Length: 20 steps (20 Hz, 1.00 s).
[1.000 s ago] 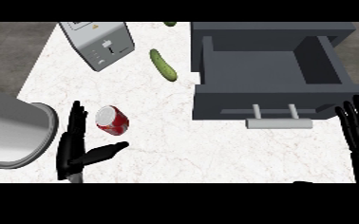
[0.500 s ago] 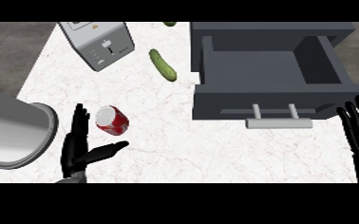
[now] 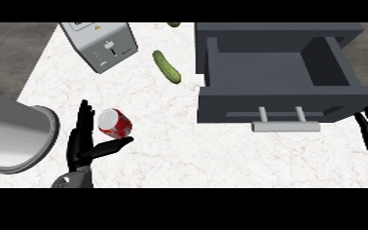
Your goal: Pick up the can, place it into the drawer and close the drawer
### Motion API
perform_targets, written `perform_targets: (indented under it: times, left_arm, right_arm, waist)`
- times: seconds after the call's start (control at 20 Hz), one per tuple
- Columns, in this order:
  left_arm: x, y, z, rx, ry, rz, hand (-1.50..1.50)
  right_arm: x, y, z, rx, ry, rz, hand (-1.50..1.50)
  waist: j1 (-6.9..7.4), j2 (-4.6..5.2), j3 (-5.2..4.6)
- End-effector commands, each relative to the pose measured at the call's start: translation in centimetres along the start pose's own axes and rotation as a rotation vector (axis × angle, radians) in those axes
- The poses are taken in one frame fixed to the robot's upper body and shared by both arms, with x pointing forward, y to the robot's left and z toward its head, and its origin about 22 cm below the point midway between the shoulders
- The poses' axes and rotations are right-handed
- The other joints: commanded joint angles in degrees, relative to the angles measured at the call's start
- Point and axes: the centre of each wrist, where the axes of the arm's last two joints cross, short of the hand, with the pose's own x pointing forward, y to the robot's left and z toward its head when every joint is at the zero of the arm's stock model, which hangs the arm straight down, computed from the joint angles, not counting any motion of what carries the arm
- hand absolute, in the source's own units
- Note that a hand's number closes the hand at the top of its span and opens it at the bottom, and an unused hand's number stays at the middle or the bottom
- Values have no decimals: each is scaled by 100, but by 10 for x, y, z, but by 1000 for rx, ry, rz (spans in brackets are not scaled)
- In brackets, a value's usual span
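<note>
Since the previous frame, the left hand (image 3: 79, 148) has shifted slightly away from the view's lower edge and closer to the can (image 3: 115, 123). The right hand (image 3: 362, 130) has slid outward and now shows only as a thin black sliver at the view's right edge. The can, the drawer and the other items have kept their places.

Head view:

- Drawer (image 3: 273, 105): dark grey and pulled open toward the viewer, with a light grey bar handle (image 3: 285, 125) on its front panel. All positions below refer to it.
- Can: red body, silver end face turned toward the view. It rests on the white marbled tabletop (image 3: 215, 156), outside the drawer, left of the drawer front and well apart from it. Whether it stands upright or tilts cannot be told.
- Left hand: left of the drawer, on the far side of the can from it. The fingers (image 3: 84, 119) are straight and stand just beside the can's left side. The thumb (image 3: 115, 145) reaches out along the can's near side. The hand is open and has hold of nothing; contact with the can cannot be confirmed.
- Right hand: just right of the drawer's front corner. Its state cannot be told.
- Cucumber (image 3: 166, 67): just left of the drawer's left wall, lying on the tabletop.
- Toaster (image 3: 101, 46): well left of the drawer, toward the far edge.
- Grey round vessel (image 3: 22, 136): farthest left of the drawer, cut off by the view's left edge.
</note>
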Motion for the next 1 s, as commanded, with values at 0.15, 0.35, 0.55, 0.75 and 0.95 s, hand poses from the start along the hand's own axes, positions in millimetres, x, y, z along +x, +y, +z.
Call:
perform_targets:
  times: [0.15,0.35,0.55,0.75,0.95]
  left_arm:
    - [5,-14,-12,-8,12,10,-150]
    - [2,-47,-11,-14,9,27,-150]
    - [12,-41,-29,-55,-17,7,-150]
    - [4,-44,-26,-73,-5,21,-150]
    - [12,-38,-34,-82,-40,25,150]
  right_arm:
    - [-7,5,16,9,7,2,-150]
    - [-1,0,-2,-21,-4,-4,-150]
    - [-5,-4,1,-2,-9,-19,-150]
    - [-1,-8,9,-2,0,-19,-150]
    - [0,6,22,-2,-7,-2,-150]
  waist:
    - [-4,-1,1]
    - [-3,3,0]
    - [-12,3,0]
    - [-17,3,-1]
    - [-16,0,0]
